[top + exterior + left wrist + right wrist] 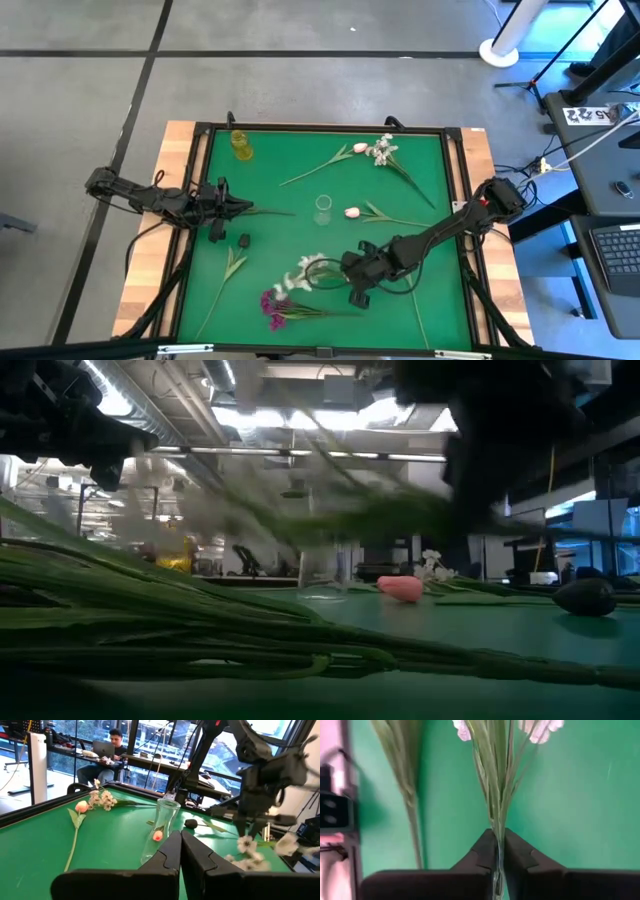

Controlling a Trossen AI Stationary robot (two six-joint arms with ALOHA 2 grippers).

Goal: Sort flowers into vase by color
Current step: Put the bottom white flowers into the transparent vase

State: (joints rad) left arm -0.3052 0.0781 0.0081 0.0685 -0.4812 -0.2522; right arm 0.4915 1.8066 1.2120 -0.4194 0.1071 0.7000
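Right gripper (499,851) clamps the white spray's stem; left gripper (181,851) waits with fingers pressed together.

In the right wrist view the fingers pinch a bundle of thin green stems, white blossoms (540,729) at the far end, over bare green mat; a second stem (405,780) lies alongside. From above, the right gripper (360,275) sits low-centre on the mat (440,310), the white spray (298,278) just left of it, and the magenta cluster (275,305) near the mat's bottom edge. The clear vase (322,208) stands mid-table, a pink bud (352,212) just beside it; open mat lies right of the gripper. The left gripper (240,208) rests by the left edge. Only the left wrist view shows a person (112,745) at a desk beyond the table.
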